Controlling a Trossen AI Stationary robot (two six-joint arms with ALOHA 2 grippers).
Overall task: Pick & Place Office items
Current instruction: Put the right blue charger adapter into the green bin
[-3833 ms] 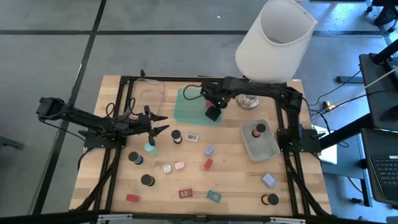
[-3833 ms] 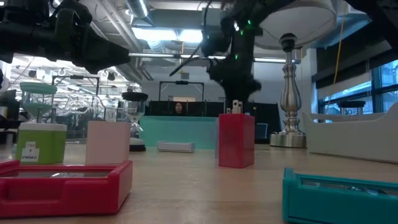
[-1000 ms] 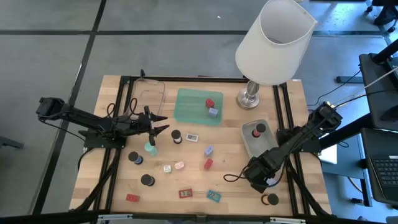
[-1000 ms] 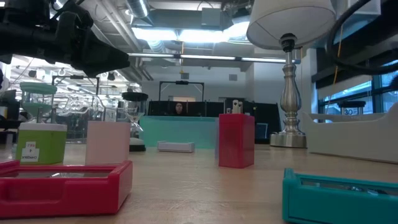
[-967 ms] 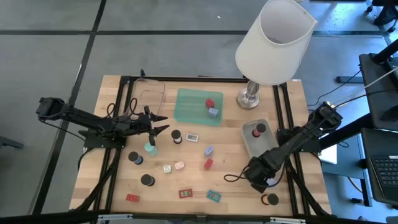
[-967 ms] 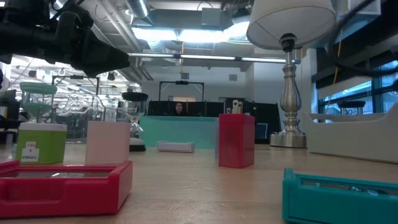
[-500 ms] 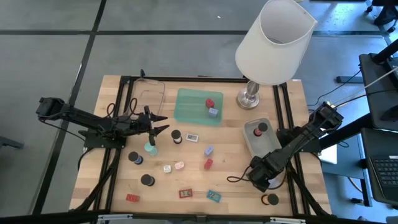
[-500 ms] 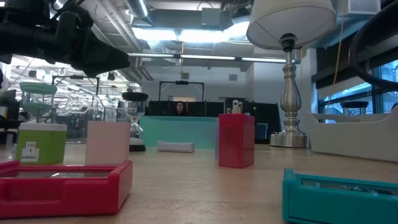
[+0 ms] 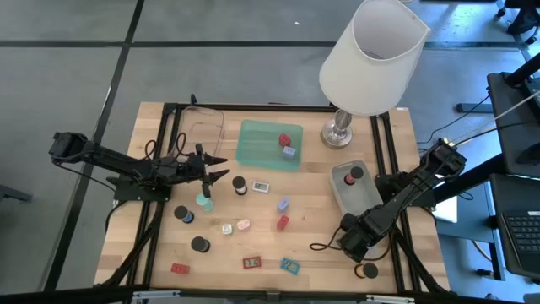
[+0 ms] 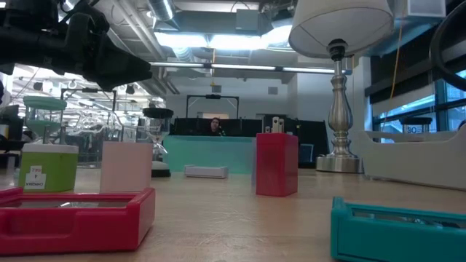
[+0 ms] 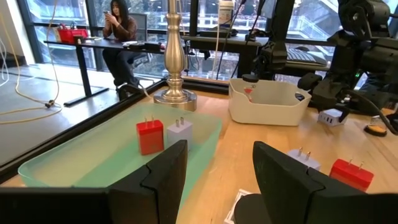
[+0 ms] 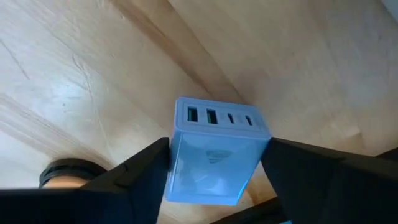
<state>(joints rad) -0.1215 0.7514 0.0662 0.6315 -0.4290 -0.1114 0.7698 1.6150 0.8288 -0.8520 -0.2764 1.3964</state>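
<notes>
My right gripper (image 9: 361, 239) hangs over the near right of the table, pointing steeply down, and is shut on a light blue block with ports (image 12: 214, 155). In the high view the gripper hides this block. My left gripper (image 9: 215, 169) waits level and open at mid left, above a mint-green piece (image 9: 204, 201). Other office items lie loose on the wood: a lavender block (image 9: 283, 204), a red block (image 9: 283, 222), black caps (image 9: 199, 245), flat red (image 9: 179, 268) and teal (image 9: 290, 266) rectangles. My right gripper pinches the light blue block between its two fingers (image 12: 140, 171), on two opposite side faces (image 12: 177, 165). The fingers come from above, slanting steeply down. The block's port face (image 12: 217, 118) stays uncovered. Whether the block rests on the table or is lifted, I cannot tell.
A green tray (image 9: 253, 152) at the back holds a red block and a pale block. A grey tray (image 9: 359, 203) with a round cap stands at the right. A clear tray (image 9: 198, 135) is at back left, the lamp (image 9: 371, 59) at back right. A black cap (image 9: 365, 271) lies close to my right gripper.
My right gripper has travelled from the green tray at the back and come down, now low over the near right corner. The left arm and the loose items have kept still.
</notes>
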